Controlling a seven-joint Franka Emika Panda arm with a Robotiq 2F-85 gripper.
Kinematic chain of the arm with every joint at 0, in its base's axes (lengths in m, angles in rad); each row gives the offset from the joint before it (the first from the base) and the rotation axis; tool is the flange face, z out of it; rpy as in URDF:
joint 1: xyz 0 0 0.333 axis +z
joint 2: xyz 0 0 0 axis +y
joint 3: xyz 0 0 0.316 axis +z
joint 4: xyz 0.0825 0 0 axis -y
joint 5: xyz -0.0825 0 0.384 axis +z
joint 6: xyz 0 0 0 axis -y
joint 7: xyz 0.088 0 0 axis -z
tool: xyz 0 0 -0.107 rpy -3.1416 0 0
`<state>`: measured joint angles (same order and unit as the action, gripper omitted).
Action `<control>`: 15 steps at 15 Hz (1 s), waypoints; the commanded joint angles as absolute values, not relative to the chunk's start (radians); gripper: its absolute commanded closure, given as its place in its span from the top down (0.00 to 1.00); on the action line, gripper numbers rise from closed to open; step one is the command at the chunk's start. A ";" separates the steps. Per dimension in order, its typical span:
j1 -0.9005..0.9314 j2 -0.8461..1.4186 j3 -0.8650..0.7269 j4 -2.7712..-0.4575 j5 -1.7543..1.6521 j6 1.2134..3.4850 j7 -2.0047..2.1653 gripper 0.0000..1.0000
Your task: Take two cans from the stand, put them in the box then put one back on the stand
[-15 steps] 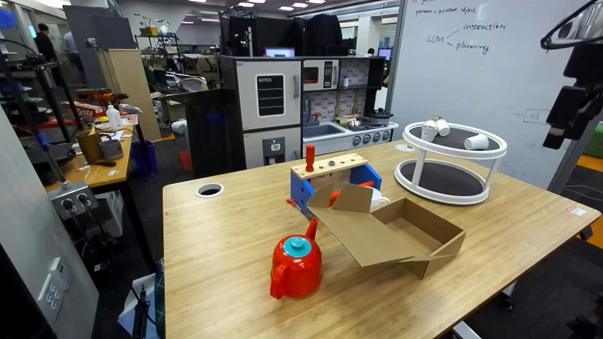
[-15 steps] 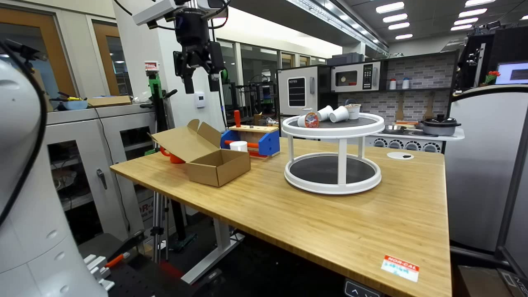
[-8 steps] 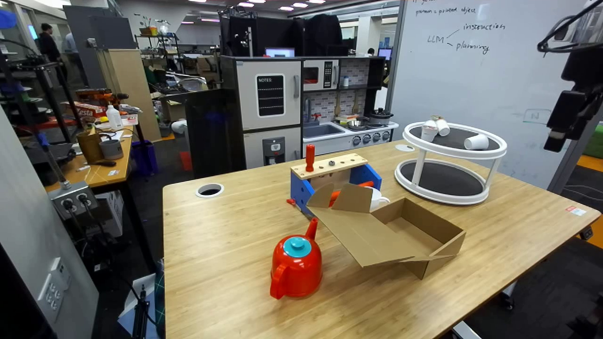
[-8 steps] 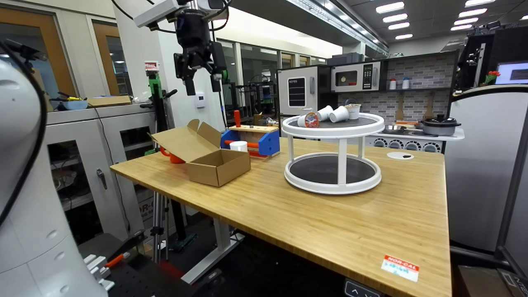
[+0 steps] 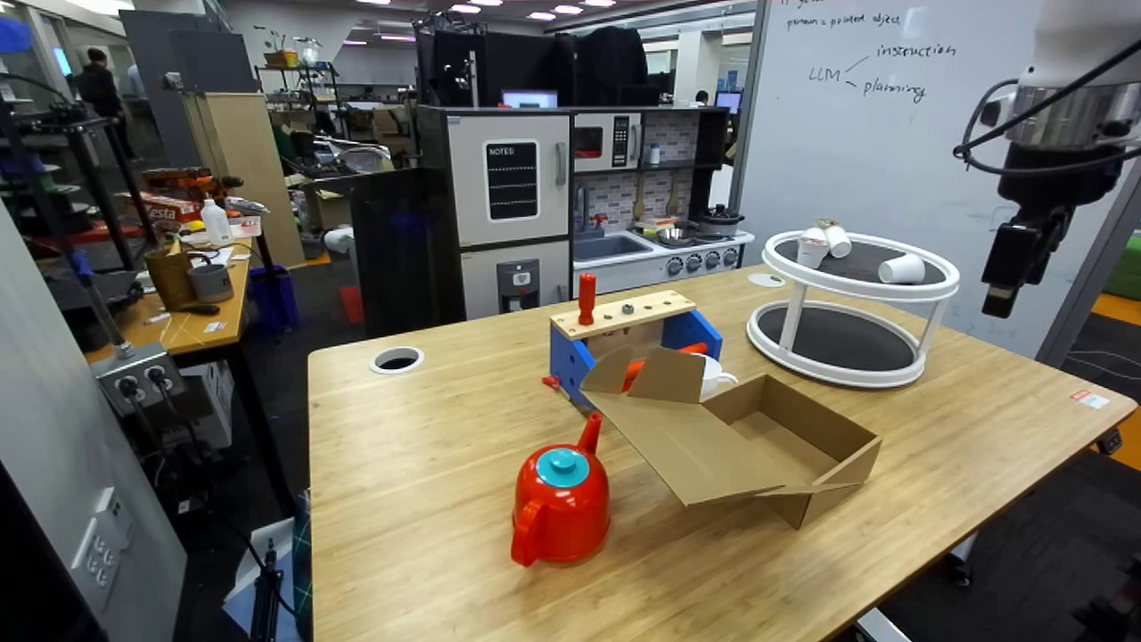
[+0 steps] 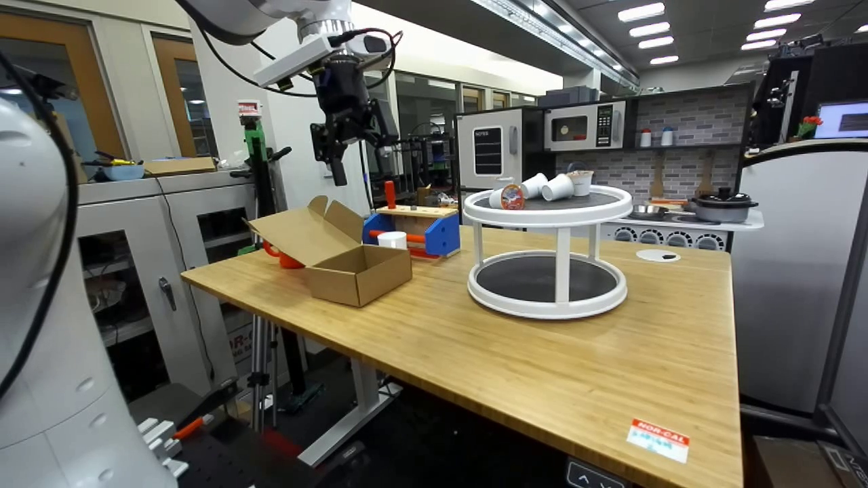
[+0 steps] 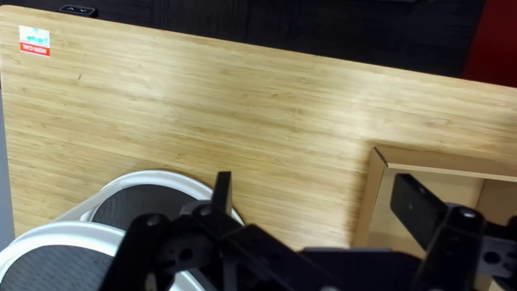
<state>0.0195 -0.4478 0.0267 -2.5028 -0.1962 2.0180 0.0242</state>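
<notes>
On the top tier of the white round stand [image 6: 557, 217] lie several small whitish cans, among them a tipped can [image 5: 901, 269] and an upright can [image 6: 581, 183]. The brown cardboard box [image 6: 359, 278] lies with its lid folded back, and the part of its inside seen in an exterior view [image 5: 780, 441] is bare. My gripper [image 6: 363, 157] hangs in the air well above the table, slightly tilted. In the wrist view the gripper [image 7: 313, 180] is spread wide with nothing between its fingers; the stand's rim [image 7: 161, 176] is at lower left, the box wall [image 7: 367, 210] at right. No can shows there.
A red teapot [image 5: 563, 504] with a turquoise lid stands beside the box's lid. Behind the box are a blue toy rack [image 5: 570, 361] and a white cup [image 6: 392, 240]. A whiteboard [image 5: 900, 160] rises behind the stand. The table edge [image 7: 282, 50] crosses the wrist view.
My gripper has come lower and shifted toward the table, turning and tilting a little. It stays spread. Cans, stand and box have not moved.
</notes>
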 commanded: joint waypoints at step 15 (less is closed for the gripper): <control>-0.056 -0.193 -0.027 -2.281 -0.113 2.129 0.125 1.00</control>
